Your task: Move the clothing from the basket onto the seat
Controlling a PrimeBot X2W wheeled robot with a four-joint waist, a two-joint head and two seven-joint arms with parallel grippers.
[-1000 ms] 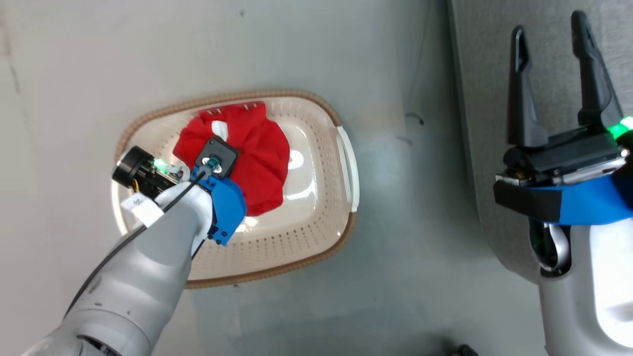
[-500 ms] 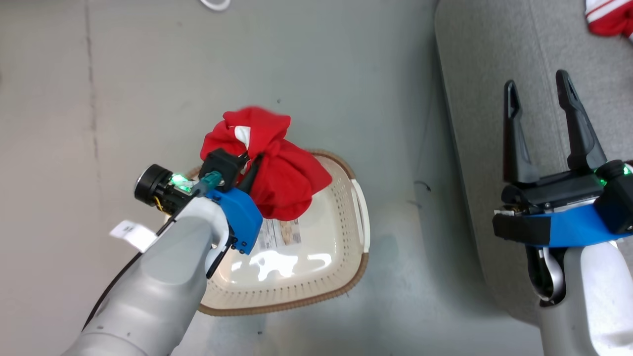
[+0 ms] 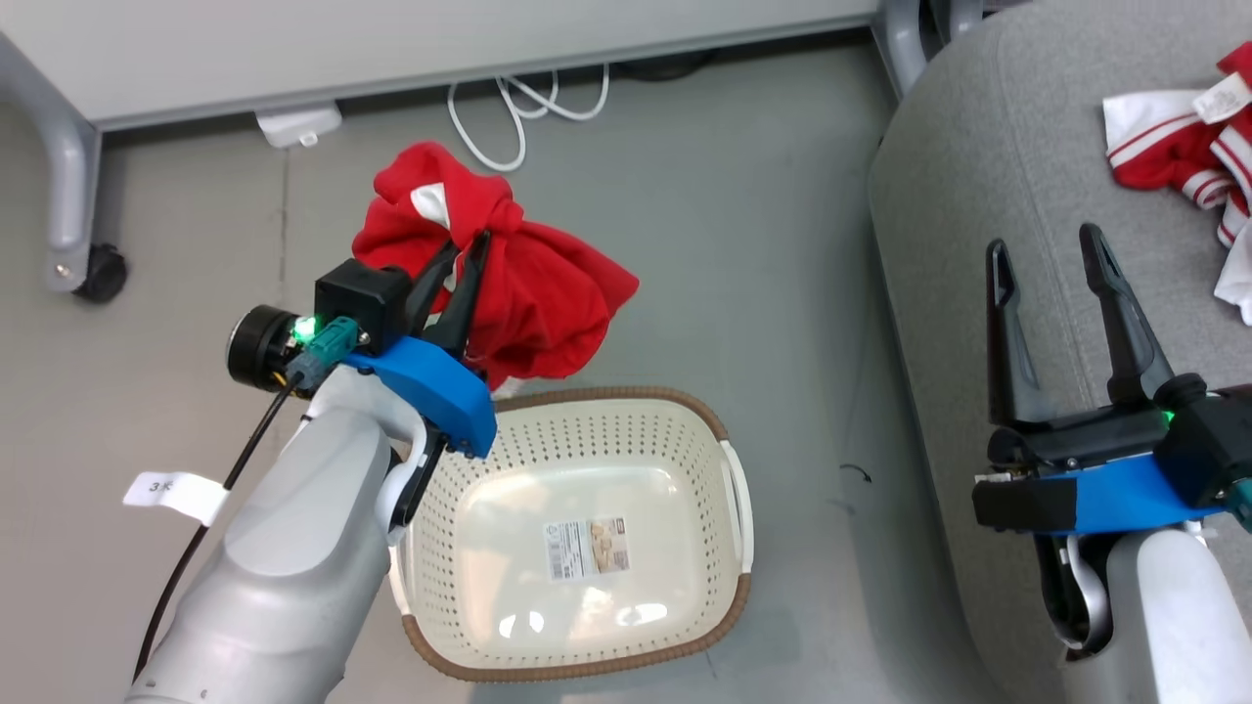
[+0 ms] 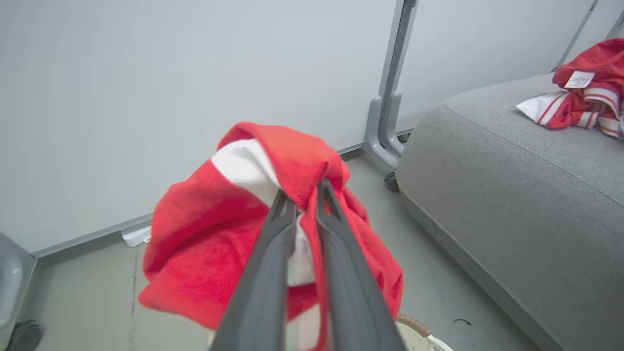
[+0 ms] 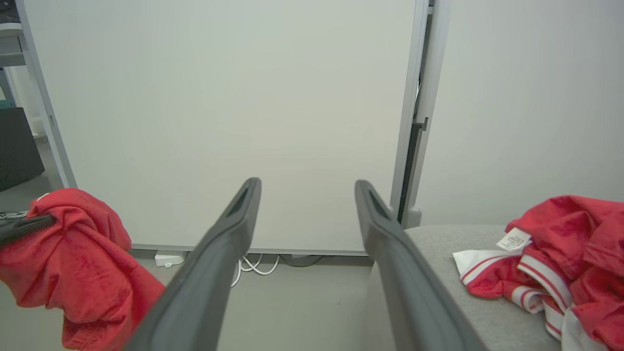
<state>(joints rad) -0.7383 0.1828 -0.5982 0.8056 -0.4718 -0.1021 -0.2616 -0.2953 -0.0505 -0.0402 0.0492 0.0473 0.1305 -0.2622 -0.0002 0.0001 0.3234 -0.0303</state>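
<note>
Here, clamping a bunched red garment [image 3: 548, 293] in the left gripper [image 3: 468, 244], aloft past the basket [image 3: 626, 393]'s far rim; holding the right gripper [image 3: 1042, 240] spread wide over the sofa [image 3: 978, 196]'s edge.

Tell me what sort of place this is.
Likely a lab or test room staged as a home: a light grey fabric-upholstered sofa and cream-white perforated plastic laundry basket on a smooth grey floor, beside a white partition panel on grey castor legs.
</note>
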